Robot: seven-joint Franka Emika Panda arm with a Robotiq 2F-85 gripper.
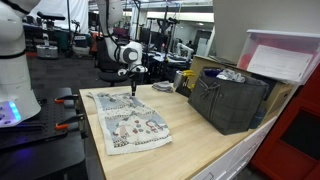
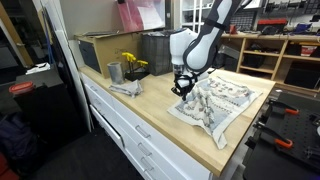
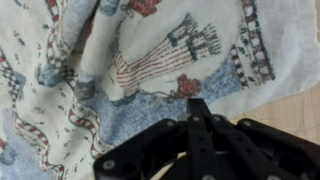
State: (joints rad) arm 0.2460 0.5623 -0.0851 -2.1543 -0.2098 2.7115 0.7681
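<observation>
At the end of the cloth (image 2: 225, 105) that faces the metal cup (image 2: 115, 72), the gripper (image 2: 182, 90) sits down on the fabric with its jaws pinched fully together; in the wrist view the fingertips (image 3: 197, 108) meet right on the printed material, so I read it as closed on top of the cloth, not clamped on a fold of it.

Key relation: nearly all the cloth lies to one side of the gripper, away from the cup and the dark bin (image 1: 232, 98); in an exterior view it fans out from the fingertips across the counter (image 2: 170, 130) towards the open end; in the second exterior view the fabric is rumpled, and near the jaws it looks gathered up rather than flat.

Long axis: roughly along the counter's run, with one corner reaching towards the front edge; the creases make that a rough call.

Wrist view agrees: cloth fills everything ahead of the fingers and off to the left of that picture; bare wood shows only at the right, just beside the jaws; so the gripper is close to a border, not mid-sheet.

Single arm, so no choice of which is nearer; cup and bin stand well apart from the cloth.
</observation>
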